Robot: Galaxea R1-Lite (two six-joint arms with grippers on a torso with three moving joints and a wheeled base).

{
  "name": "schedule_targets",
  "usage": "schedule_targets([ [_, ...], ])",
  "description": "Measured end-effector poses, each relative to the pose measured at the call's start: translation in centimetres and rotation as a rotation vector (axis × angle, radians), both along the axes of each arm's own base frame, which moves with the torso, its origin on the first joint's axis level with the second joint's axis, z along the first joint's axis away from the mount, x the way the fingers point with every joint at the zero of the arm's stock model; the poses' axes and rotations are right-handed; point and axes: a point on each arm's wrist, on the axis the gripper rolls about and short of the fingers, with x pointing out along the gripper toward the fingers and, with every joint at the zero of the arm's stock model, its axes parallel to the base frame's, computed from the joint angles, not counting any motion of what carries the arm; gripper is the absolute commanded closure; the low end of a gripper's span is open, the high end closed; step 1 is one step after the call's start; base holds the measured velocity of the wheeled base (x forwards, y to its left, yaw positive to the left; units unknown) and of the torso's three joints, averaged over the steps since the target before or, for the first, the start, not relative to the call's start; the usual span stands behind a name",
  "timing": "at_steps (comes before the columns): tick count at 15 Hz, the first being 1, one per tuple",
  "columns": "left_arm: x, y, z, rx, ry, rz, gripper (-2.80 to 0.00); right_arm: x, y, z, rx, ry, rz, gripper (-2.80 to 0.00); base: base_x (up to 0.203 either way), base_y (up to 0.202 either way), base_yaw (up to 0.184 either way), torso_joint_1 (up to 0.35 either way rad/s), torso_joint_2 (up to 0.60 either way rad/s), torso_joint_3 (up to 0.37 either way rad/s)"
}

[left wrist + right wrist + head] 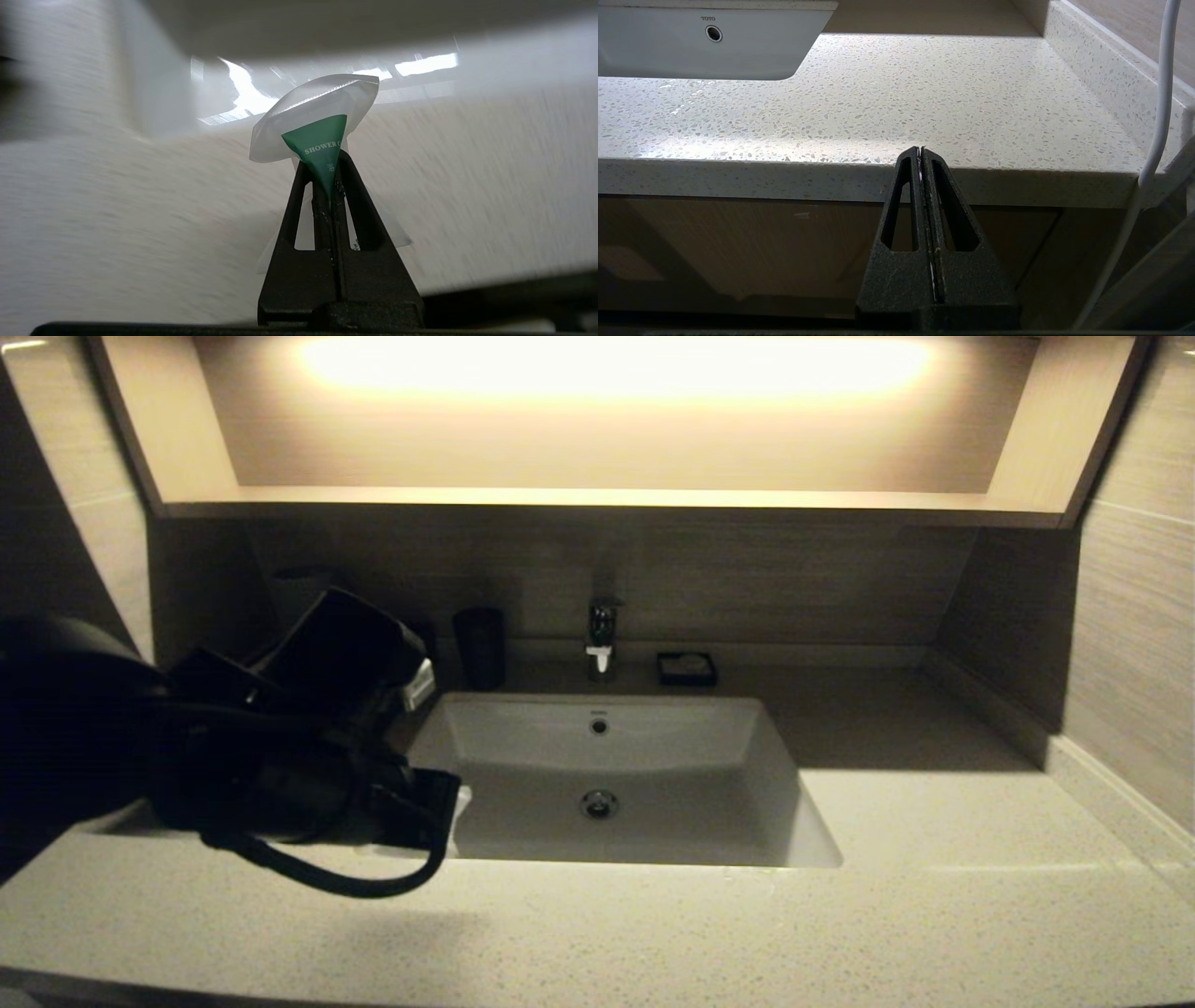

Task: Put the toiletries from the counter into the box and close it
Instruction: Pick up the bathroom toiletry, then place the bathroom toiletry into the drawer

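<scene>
**Asker:** What have you got in hand?

**Me:** My left gripper [327,186] is clamped on a shower cap packet [313,121], a white translucent pouch with a green label. The fingers pinch it low on the label, so most of the pouch stands free above the tips, crumpled and fanned out. In the head view my left arm [280,747] hangs over the counter [597,933] just left of the sink [635,775].

**Asker:** And the box?

**Me:** I judge it lies under my own arm. A black corner with something pale beside it [439,803] peeks out near the sink's left rim, but I cannot tell whether that is the tray or how far it is open.

**Asker:** So how do you do this step well?

**Me:** Carry the packet low and slowly; it is light and floppy, and the pinch is small. I would bring the tips right over the open tray before parting them, so the pouch drops flat inside and no corner drapes over the edge. A corner left hanging out could jam the tray when I push it shut.

**Asker:** Your other arm?

**Me:** My right gripper [922,154] is parked a little higher than the counter's front edge, fingers pressed together on nothing, well away from the work.
</scene>
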Motion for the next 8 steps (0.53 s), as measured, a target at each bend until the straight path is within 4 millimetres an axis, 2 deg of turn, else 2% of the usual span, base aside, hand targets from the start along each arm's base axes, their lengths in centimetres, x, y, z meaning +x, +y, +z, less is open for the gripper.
schedule_targets([
  [5,3.6,5.3,2.6,-0.007,-0.130,0.172,0.00,0.0,0.0,0.0,0.000,0.000,0.000,0.00,0.000,0.000,0.000,0.000,0.00,0.000],
  [8,5.8,7.6,3.1,-0.002,-0.188,0.252,0.00,0.0,0.0,0.0,0.000,0.000,0.000,0.00,0.000,0.000,0.000,0.000,0.00,0.000],
])
